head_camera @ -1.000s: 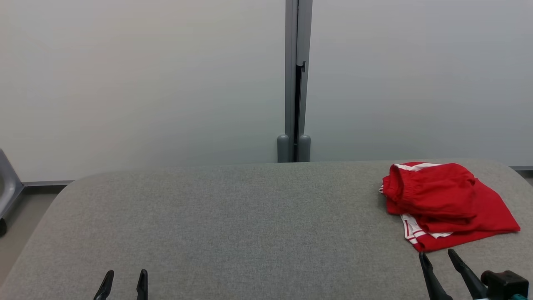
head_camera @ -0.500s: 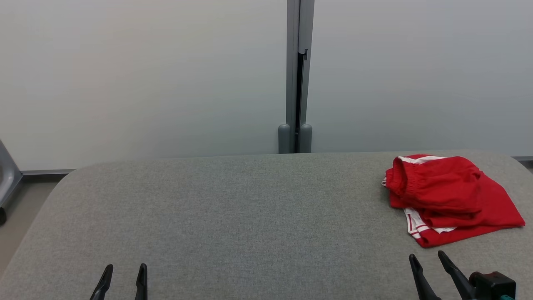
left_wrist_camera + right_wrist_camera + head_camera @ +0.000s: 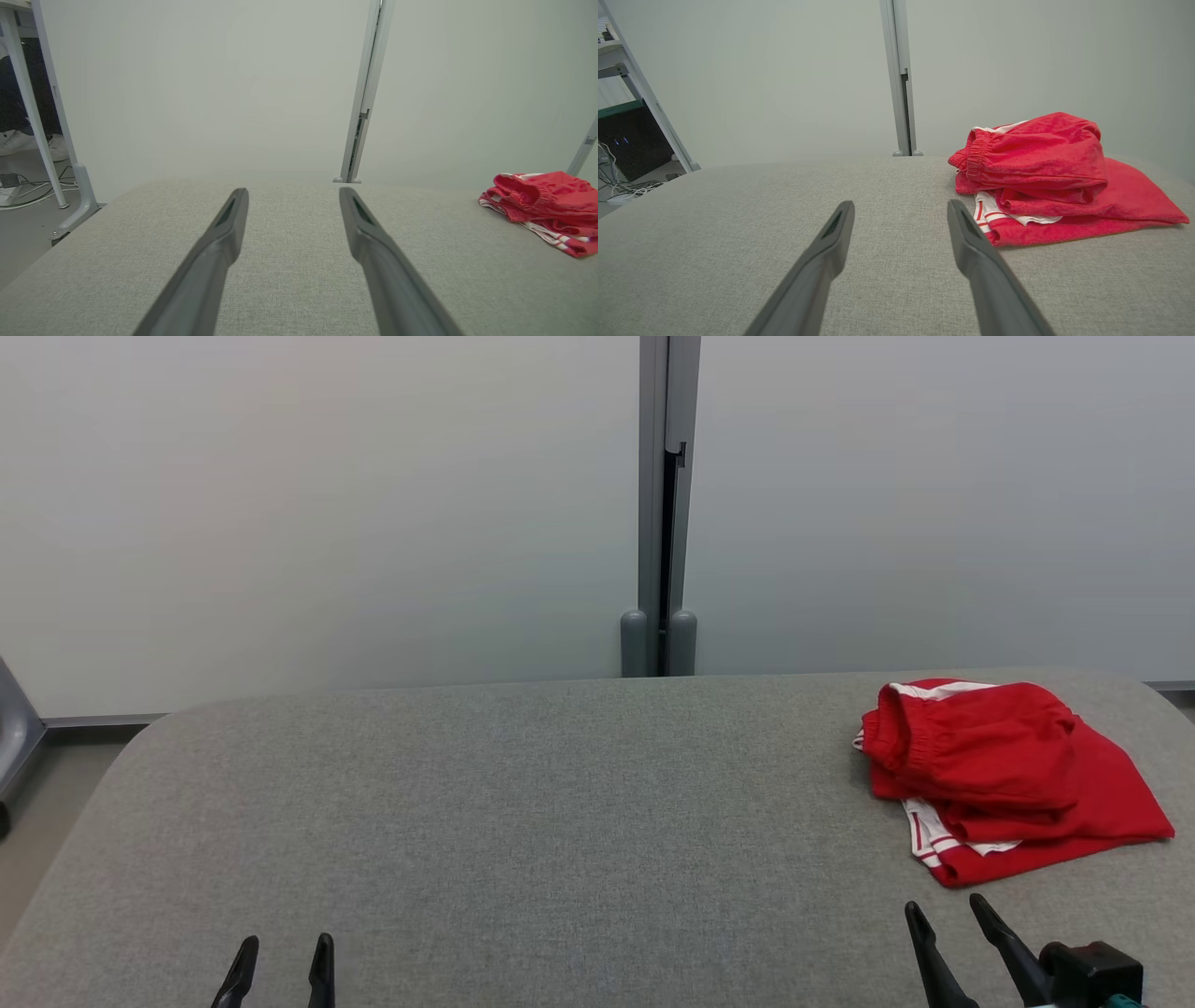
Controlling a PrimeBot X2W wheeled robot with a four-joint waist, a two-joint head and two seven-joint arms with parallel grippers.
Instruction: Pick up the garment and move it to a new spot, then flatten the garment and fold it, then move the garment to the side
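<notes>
Red shorts (image 3: 1008, 775) sit folded near the far right corner of the grey fabric-topped table (image 3: 560, 803). The elastic waistband faces the table's middle, and white side stripes show on the near side of the pile. The top layer is bunched. The bottom layer lies flat and runs out toward the right edge.

Left gripper (image 3: 287, 941) hangs over the near edge on the left side, fingers pointing at the far edge. Jaws are spread wide with nothing between them. In its wrist view I see bare fabric in the gap and the shorts well off to the right.

Right gripper (image 3: 943, 903) is over the near edge on the right side, just short of the shorts and apart from them. Jaws are wide and empty here too. In its wrist view the right finger (image 3: 969, 242) lines up with the pile's near left corner, with no contact that I can see.

Behind the far edge are pale partition panels (image 3: 327, 523) joined by a grey post (image 3: 661, 523). Cables (image 3: 28, 189) lie on the floor off the table's left edge.
</notes>
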